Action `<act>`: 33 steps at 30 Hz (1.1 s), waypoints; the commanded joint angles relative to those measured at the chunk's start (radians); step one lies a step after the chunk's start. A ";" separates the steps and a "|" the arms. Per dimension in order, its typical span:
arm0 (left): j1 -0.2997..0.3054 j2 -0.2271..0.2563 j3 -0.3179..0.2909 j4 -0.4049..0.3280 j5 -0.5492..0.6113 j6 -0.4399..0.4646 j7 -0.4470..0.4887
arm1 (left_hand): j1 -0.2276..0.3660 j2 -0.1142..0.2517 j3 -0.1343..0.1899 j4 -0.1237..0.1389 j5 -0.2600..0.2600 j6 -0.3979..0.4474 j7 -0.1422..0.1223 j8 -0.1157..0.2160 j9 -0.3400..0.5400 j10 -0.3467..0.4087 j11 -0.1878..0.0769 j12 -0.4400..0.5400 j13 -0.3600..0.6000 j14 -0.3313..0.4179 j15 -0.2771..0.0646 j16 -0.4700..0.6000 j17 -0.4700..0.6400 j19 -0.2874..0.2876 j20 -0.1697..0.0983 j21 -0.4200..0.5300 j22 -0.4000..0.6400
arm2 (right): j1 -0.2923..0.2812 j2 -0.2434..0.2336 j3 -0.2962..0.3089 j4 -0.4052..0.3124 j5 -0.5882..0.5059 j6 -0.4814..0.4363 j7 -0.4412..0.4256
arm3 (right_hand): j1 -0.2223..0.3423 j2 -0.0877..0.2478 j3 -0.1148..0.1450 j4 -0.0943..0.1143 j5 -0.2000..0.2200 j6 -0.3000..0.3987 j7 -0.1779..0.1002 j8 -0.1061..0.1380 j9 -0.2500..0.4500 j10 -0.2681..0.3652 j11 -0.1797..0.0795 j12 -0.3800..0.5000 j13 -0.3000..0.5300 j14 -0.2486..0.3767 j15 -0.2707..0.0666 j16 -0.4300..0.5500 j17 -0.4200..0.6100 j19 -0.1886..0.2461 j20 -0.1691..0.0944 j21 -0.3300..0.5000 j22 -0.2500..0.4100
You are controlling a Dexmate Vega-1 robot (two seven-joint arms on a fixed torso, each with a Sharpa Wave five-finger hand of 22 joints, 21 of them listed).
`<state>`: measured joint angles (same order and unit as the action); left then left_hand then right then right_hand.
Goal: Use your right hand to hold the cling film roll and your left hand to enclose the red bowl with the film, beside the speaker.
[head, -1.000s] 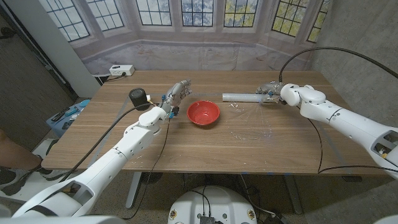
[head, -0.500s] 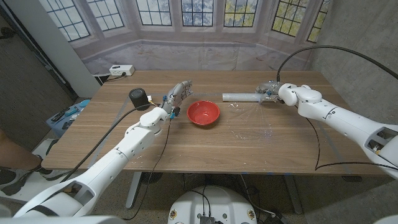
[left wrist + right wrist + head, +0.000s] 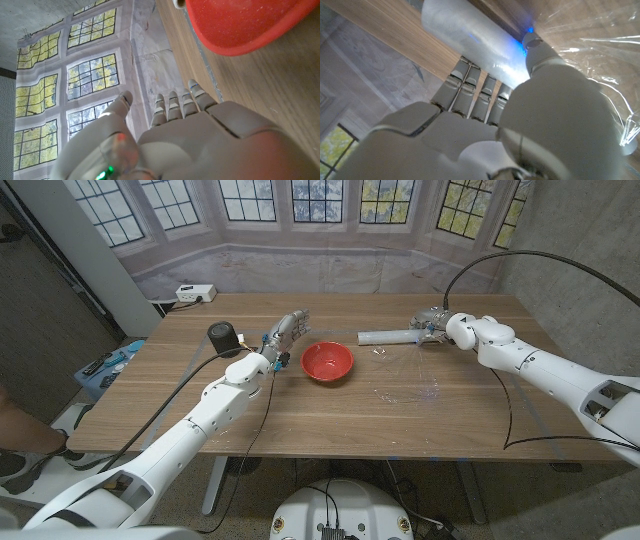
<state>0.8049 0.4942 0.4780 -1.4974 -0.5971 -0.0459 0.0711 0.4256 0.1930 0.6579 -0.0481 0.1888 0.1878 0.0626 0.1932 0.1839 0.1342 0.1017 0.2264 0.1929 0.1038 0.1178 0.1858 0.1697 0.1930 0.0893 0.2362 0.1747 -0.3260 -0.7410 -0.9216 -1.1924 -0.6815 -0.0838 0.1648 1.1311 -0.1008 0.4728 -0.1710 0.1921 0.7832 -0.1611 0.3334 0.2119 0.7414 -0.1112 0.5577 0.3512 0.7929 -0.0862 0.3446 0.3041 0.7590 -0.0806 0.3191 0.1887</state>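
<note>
1. The bowl (image 3: 327, 362) sits mid-bench (image 3: 300, 420).
2. The speaker (image 3: 224, 338) stands to its left, with the left hand (image 3: 283, 335) between them.
3. The film roll (image 3: 387, 337) lies right of the bowl, farther back, in the right hand (image 3: 432, 326).

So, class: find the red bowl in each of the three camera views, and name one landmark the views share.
Head view: the round red plastic bowl sits mid-table, just right of the left hand.
Left wrist view: the bowl's red rim fills the top right corner, beyond the left hand's fingers.
Right wrist view: the bowl is not in it.
Shared landmark: the wooden table, also at and.
</note>
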 commanded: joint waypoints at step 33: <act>-0.026 -0.018 0.014 0.050 -0.009 0.007 -0.029 | 0.009 -0.001 0.014 0.013 0.005 0.032 0.008 0.009 0.004 0.023 -0.001 0.007 0.005 0.019 -0.001 0.005 0.006 0.024 0.005 -0.007 0.002 | -0.108 -0.052 0.062 -0.144 0.054 -0.051 -0.074 | 0.110 0.068 -0.053 0.008 -0.015 0.122 -0.022 0.026 0.006 0.121 -0.051 0.040 0.041 0.111 -0.156 0.018 0.048 0.063 -0.122 0.056 0.012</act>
<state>0.7836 0.4782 0.4893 -1.4565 -0.6024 -0.0411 0.0542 0.4265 0.1919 0.6677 -0.0383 0.1887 0.2078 0.0709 0.1932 0.1837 0.1449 0.1018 0.2263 0.1928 0.1146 0.1178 0.1858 0.1733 0.2092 0.0946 0.2362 0.1746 -0.3995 -0.7725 -0.8920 -1.2764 -0.6447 -0.1219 0.1023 1.1586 -0.1283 0.4259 -0.1654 0.1806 0.8316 -0.1301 0.3564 0.2169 0.7827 -0.0959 0.5943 0.3512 0.8658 -0.0878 0.3633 0.3500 0.8123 -0.0948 0.3668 0.2005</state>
